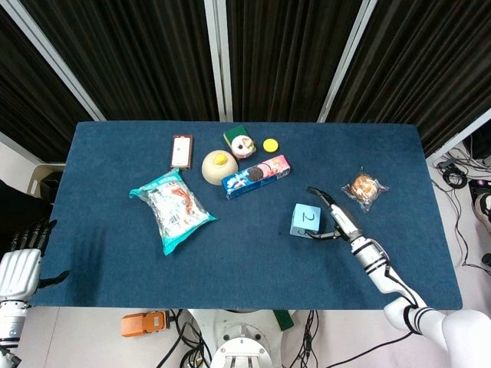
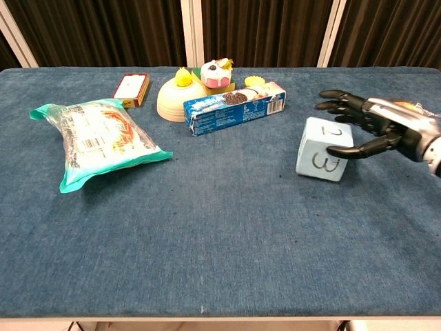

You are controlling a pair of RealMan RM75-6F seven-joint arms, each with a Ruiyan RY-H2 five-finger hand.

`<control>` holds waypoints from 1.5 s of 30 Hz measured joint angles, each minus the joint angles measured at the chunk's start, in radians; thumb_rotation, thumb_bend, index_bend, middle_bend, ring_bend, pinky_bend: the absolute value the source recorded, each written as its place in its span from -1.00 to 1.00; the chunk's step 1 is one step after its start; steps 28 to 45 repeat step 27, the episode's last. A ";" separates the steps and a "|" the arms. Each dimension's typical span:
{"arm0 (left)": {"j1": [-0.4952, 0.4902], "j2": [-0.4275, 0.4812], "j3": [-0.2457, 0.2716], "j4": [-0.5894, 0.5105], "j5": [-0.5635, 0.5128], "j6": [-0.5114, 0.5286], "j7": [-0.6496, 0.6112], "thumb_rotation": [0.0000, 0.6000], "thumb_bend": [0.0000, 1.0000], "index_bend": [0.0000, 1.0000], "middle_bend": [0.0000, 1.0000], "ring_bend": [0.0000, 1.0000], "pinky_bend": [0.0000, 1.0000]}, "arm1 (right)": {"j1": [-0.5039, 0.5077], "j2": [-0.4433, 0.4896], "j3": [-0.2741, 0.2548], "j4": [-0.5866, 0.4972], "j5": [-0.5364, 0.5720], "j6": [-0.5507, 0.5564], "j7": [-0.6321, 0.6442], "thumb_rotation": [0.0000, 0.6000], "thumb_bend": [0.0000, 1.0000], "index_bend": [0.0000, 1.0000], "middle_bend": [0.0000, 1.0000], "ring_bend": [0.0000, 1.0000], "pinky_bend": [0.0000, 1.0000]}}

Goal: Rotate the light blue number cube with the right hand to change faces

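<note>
Blue-clothed table (image 1: 115, 261), light blue number cube (image 1: 305, 220), snack bag (image 1: 171, 209), biscuit box (image 1: 255, 176), possibly a wrapped bun (image 1: 364, 188)
</note>
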State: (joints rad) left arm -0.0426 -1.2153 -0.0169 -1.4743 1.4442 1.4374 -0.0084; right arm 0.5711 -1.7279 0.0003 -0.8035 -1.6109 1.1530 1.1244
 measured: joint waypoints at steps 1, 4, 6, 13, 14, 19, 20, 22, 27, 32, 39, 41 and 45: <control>-0.001 0.000 0.000 0.000 0.000 -0.001 -0.001 1.00 -1.00 -0.93 -0.97 -1.00 -1.00 | -0.005 0.012 -0.002 -0.010 -0.001 0.006 -0.003 0.85 -0.27 -1.00 -0.78 -1.00 -1.00; -0.003 0.001 -0.002 0.000 0.001 -0.002 -0.002 1.00 -1.00 -0.93 -0.97 -1.00 -1.00 | -0.024 0.060 -0.007 -0.053 0.000 0.031 -0.018 0.86 -0.27 -1.00 -0.79 -1.00 -1.00; -0.004 0.003 -0.003 -0.001 0.002 -0.001 -0.002 1.00 -1.00 -0.93 -0.97 -1.00 -1.00 | -0.036 0.101 -0.008 -0.091 0.002 0.049 -0.045 0.92 -0.27 -1.00 -0.79 -1.00 -1.00; -0.009 0.006 -0.007 -0.011 0.010 0.004 0.004 1.00 -1.00 -0.93 -0.97 -1.00 -1.00 | -0.088 0.258 0.002 -0.278 0.038 0.097 -0.278 0.99 -0.27 -1.00 -0.79 -1.00 -1.00; -0.010 0.005 -0.007 -0.013 0.012 0.005 0.005 1.00 -1.00 -0.93 -0.97 -1.00 -1.00 | -0.098 0.280 0.004 -0.310 0.046 0.105 -0.325 0.99 -0.27 -1.00 -0.79 -1.00 -1.00; -0.012 -0.003 -0.009 -0.012 0.023 0.019 0.007 1.00 -1.00 -0.93 -0.97 -1.00 -1.00 | -0.176 0.416 0.011 -0.521 0.102 0.170 -0.622 0.99 -0.27 -1.00 -0.79 -1.00 -1.00; -0.012 -0.005 -0.010 -0.011 0.025 0.024 0.006 1.00 -1.00 -0.93 -0.97 -1.00 -1.00 | -0.194 0.442 0.010 -0.563 0.111 0.186 -0.670 0.99 -0.27 -1.00 -0.79 -1.00 -1.00; -0.011 -0.009 -0.012 -0.008 0.030 0.032 0.004 1.00 -1.00 -0.93 -0.97 -1.00 -1.00 | -0.245 0.505 0.004 -0.657 0.127 0.227 -0.756 0.99 -0.27 -1.00 -0.79 -1.00 -1.00; -0.011 -0.017 -0.014 -0.005 0.036 0.042 0.002 1.00 -1.00 -0.93 -0.97 -1.00 -1.00 | -0.370 0.606 -0.029 -0.774 0.137 0.331 -0.865 0.99 -0.27 -1.00 -0.79 -1.00 -1.00; -0.011 -0.017 -0.014 -0.005 0.036 0.042 0.002 1.00 -1.00 -0.93 -0.97 -1.00 -1.00 | -0.370 0.606 -0.029 -0.774 0.137 0.331 -0.865 0.99 -0.27 -1.00 -0.79 -1.00 -1.00; -0.011 -0.017 -0.014 -0.005 0.036 0.042 0.002 1.00 -1.00 -0.93 -0.97 -1.00 -1.00 | -0.370 0.606 -0.029 -0.774 0.137 0.331 -0.865 0.99 -0.27 -1.00 -0.79 -1.00 -1.00; -0.011 -0.017 -0.014 -0.005 0.036 0.042 0.002 1.00 -1.00 -0.93 -0.97 -1.00 -1.00 | -0.370 0.606 -0.029 -0.774 0.137 0.331 -0.865 0.99 -0.27 -1.00 -0.79 -1.00 -1.00; -0.011 -0.017 -0.014 -0.005 0.036 0.042 0.002 1.00 -1.00 -0.93 -0.97 -1.00 -1.00 | -0.370 0.606 -0.029 -0.774 0.137 0.331 -0.865 0.99 -0.27 -1.00 -0.79 -1.00 -1.00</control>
